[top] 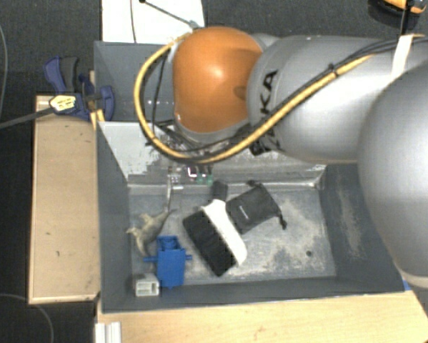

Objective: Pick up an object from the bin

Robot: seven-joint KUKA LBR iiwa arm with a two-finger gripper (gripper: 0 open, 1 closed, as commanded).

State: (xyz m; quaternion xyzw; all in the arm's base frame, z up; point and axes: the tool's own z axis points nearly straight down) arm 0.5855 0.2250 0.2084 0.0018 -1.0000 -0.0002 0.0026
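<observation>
The silver arm (356,106), with its rounded orange cover (212,77) and a yellow cable looping round it, is stretching in from the right and is hiding much of the far half of the grey metal bin (306,252). Beneath the orange cover the hand (181,184) is hanging over the far left part of the bin's floor, close to the far wall; whether it is open or closed cannot be told, and nothing is showing in its hold. On the floor, the largest loose thing, a black oblong brush-like block with a white strip along one long side (215,240), is lying slantwise near the middle, its near end pointing toward the near edge. A flat black pouch-like thing (253,207) is lying just beyond it toward the far wall, touching or nearly touching the white strip. A blue plastic blocky piece (171,261) is sitting near the near left corner, just to the left of the brush-like block. A small tan figure-like thing with thin limbs (149,227) is lying by the left wall, just beyond the blue piece and nearest of all the things to the hand, somewhat nearer the front than the hand itself. A small pale grey block (147,286) is resting in the near left corner, just beside the blue piece.
</observation>
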